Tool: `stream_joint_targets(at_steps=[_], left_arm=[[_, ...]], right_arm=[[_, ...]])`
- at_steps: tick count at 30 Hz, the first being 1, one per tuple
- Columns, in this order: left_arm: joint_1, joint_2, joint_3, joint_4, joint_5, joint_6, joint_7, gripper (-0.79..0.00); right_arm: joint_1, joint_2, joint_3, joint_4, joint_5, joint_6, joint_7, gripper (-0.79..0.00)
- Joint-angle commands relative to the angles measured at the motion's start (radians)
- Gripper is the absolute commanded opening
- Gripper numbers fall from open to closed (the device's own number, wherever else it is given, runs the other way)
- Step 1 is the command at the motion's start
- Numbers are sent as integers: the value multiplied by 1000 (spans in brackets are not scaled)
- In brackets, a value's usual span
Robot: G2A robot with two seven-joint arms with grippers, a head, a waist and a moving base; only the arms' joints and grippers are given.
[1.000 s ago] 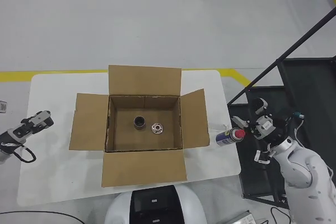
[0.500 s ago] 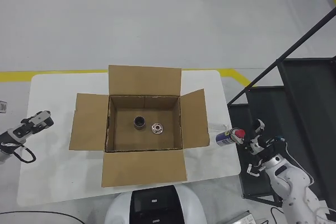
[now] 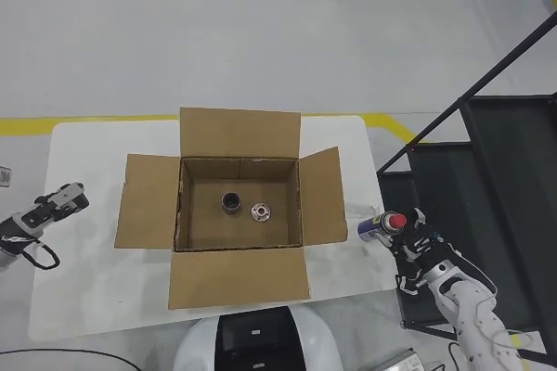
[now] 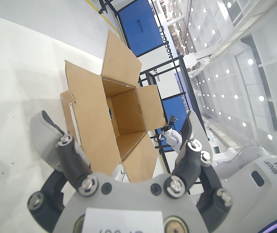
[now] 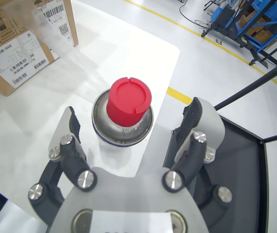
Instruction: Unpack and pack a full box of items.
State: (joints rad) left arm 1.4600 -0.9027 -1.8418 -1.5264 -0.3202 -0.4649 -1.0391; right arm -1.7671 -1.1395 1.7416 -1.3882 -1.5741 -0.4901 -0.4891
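A white table (image 3: 84, 278) with rounded corners lies beneath the left tool (image 3: 74, 197) and stretches across as far as the right tool (image 3: 407, 234). A yellow floor line (image 3: 74, 121) runs along the table's far side, beyond both tools. A black metal rack (image 3: 511, 185) with sloping shelves stands on the grey floor (image 3: 260, 56), just beside the right tool and off the table. Far beyond the right tool stand blue wheeled carts (image 5: 247, 25) carrying cardboard cartons. Far beyond the left tool stand blue wall panels (image 4: 140, 30) under a white ceiling dotted with round lights (image 4: 249, 61).
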Motion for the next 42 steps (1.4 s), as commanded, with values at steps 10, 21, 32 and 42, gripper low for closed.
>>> stream_joint_targets(at_steps=[10, 21, 32, 42], left_arm=[[0, 0, 0, 0, 0, 0, 0, 0], [0, 0, 0, 0, 0, 0, 0, 0], [0, 0, 0, 0, 0, 0, 0, 0], [0, 0, 0, 0, 0, 0, 0, 0]], right_arm=[[97, 0, -60, 109, 22, -41, 46, 0], [131, 2, -87, 154, 41, -60, 65, -730], [164, 1, -107, 174, 84, -46, 79, -785], [158, 8, -43, 66, 268, -119, 158, -785]])
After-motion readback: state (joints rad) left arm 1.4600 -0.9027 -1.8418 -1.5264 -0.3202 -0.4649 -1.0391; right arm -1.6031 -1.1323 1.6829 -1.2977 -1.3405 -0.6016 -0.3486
